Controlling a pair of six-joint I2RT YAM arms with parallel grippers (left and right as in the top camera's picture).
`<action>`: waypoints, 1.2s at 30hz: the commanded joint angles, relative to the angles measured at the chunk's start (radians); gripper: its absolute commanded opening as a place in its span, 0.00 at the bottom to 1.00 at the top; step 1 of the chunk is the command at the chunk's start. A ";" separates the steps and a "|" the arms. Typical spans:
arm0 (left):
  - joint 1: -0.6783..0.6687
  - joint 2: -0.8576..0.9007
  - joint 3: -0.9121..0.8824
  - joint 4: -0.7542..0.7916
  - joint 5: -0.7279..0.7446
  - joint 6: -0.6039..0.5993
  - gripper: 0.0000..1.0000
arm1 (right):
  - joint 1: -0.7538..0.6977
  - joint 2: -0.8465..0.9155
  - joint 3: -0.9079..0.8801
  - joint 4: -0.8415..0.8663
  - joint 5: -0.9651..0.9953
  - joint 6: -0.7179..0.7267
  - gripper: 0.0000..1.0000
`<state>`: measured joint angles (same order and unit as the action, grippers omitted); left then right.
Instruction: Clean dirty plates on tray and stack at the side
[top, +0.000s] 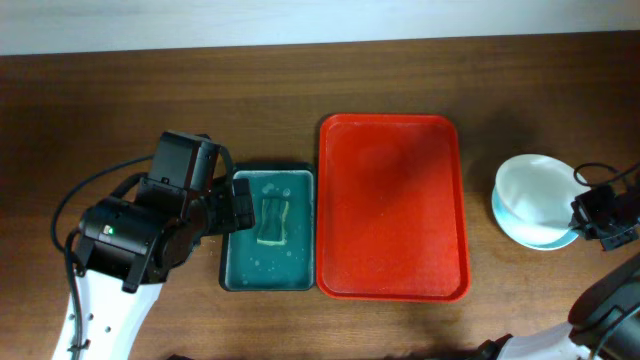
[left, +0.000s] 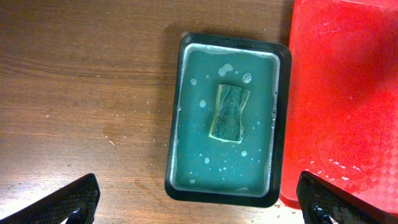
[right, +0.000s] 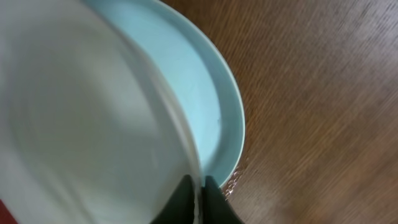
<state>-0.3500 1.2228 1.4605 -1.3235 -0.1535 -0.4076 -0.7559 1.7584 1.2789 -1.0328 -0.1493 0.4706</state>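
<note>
The red tray (top: 392, 205) lies in the middle of the table with no plates on it; part of it shows in the left wrist view (left: 348, 93). At the right, the white plate (top: 535, 192) rests over the pale blue plate (top: 548, 238). My right gripper (top: 590, 212) is shut on the white plate's rim (right: 93, 112), tilted above the pale blue plate (right: 211, 106). The pale green plate is not visible. My left gripper (left: 199, 208) is open and empty, above the left edge of the dark green basin (left: 186, 124).
The dark green basin (top: 228, 270) holds soapy teal water and a yellow-green sponge (top: 272, 220), directly left of the tray. The sponge also shows in the left wrist view (left: 229, 113). Water droplets lie on the wood beside the blue plate.
</note>
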 joint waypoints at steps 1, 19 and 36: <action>0.006 -0.011 0.002 0.002 -0.007 0.016 0.99 | 0.003 0.018 0.002 0.000 0.026 -0.018 0.52; 0.006 -0.011 0.002 0.002 -0.007 0.016 0.99 | 0.586 -1.024 0.010 -0.164 -0.417 -0.317 0.98; 0.006 -0.011 0.002 0.002 -0.007 0.016 0.99 | 0.704 -1.268 -0.021 -0.086 -0.279 -0.537 0.98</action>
<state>-0.3500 1.2228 1.4605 -1.3239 -0.1532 -0.4076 -0.0578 0.4934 1.2854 -1.1637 -0.4824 0.0963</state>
